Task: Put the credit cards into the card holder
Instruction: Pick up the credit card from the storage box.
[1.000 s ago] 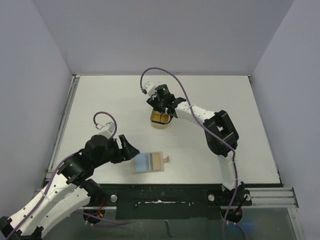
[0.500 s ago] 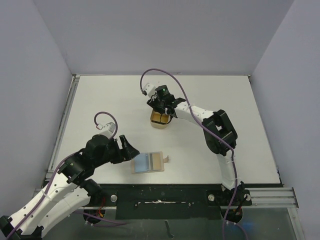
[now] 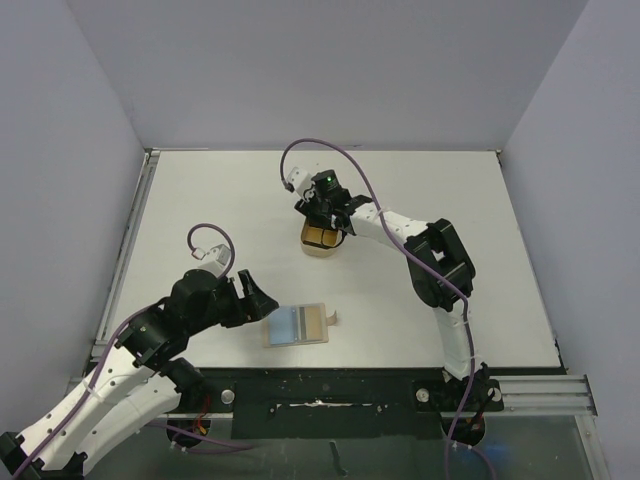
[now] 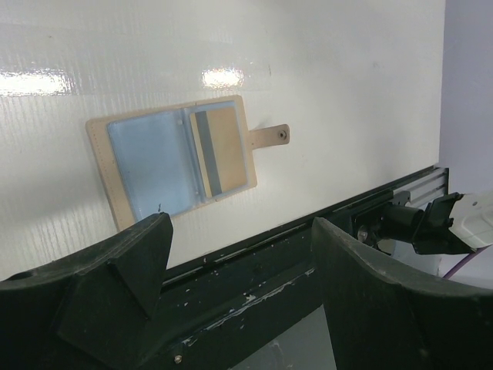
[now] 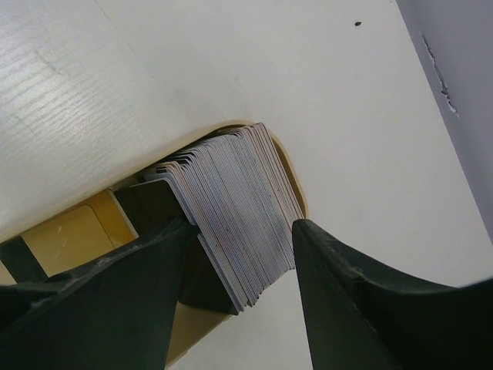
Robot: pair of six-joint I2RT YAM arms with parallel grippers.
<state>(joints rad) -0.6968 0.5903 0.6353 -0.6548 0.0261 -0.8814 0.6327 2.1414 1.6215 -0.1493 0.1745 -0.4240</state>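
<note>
Left hand [image 4: 240, 231] held spread wide beside card holder [image 4: 98, 166], laid open on near tabletop [image 4: 347, 77]; one credit card [image 4: 150, 166] already lodged. Farther off, right hand [image 5: 243, 231] spread astride card stack [image 5: 239, 185] in tray [image 5: 73, 235]; nothing pinched, many left.

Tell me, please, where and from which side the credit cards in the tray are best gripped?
Grip the credit cards by their exposed upper edges, coming down from above with one finger on each flat face of the stack. They stand on edge, packed face to face and leaning, and the walls of the tray would probably block a sideways approach.
</note>
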